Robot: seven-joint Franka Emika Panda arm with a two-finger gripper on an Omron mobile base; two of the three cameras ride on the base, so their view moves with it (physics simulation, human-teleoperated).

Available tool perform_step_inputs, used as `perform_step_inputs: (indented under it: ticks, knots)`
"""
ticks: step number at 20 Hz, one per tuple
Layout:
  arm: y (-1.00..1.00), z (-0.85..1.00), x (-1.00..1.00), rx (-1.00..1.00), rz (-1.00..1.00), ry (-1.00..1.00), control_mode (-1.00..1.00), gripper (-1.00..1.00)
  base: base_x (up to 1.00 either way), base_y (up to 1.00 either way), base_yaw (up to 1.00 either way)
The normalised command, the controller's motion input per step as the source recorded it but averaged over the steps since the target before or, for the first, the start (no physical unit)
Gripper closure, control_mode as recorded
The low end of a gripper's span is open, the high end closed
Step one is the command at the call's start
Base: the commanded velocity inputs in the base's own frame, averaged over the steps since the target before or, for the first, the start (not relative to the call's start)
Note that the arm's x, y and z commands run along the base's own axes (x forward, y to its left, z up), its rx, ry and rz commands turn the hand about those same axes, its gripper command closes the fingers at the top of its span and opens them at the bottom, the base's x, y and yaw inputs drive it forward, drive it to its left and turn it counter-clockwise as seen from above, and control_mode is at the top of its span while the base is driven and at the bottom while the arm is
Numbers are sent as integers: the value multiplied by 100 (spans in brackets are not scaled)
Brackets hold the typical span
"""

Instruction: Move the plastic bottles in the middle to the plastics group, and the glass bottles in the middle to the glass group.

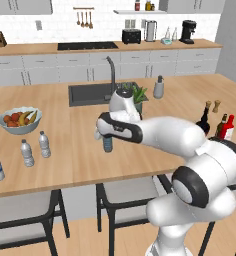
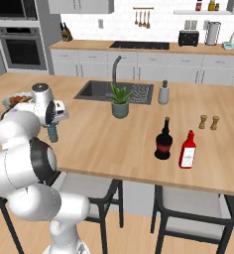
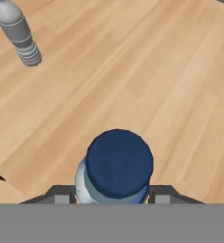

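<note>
Blue-tinted and dark-capped, the plastic bottle (image 3: pixel 115 173) sits between the fingers of the gripper (image 1: pixel 107 139), which are clamped on it just under the cap; the hand view looks straight down on that cap. In the left base view the bottle hangs from the hand, apparently just above the counter (image 1: pixel 80 155), though whether its base has cleared the wood I cannot tell. So the step in hand looks like carrying this bottle to the plastics group (image 1: pixel 34 148), well off to the left near the fruit bowl (image 1: pixel 20 120). Next: swing left, keep it upright, and set it down beside those bottles without knocking them. The black bottle (image 2: pixel 163 140) already stands beside the red one (image 2: pixel 187 150).
</note>
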Motion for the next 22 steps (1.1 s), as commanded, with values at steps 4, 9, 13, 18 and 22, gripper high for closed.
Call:
perform_step_inputs:
  ticks: [4,9,13,18,22]
  knots:
    - [100,0,0,-8,9,5,-100,100,0,0,0]
    - [85,0,10,-3,11,6,-100,100,0,0,0]
    - [42,0,1,1,12,2,-100,100,0,0,0]
    - [24,0,21,0,7,0,-100,100,0,0,0]
    - [1,-19,12,6,11,2,-100,100,0,0,0]
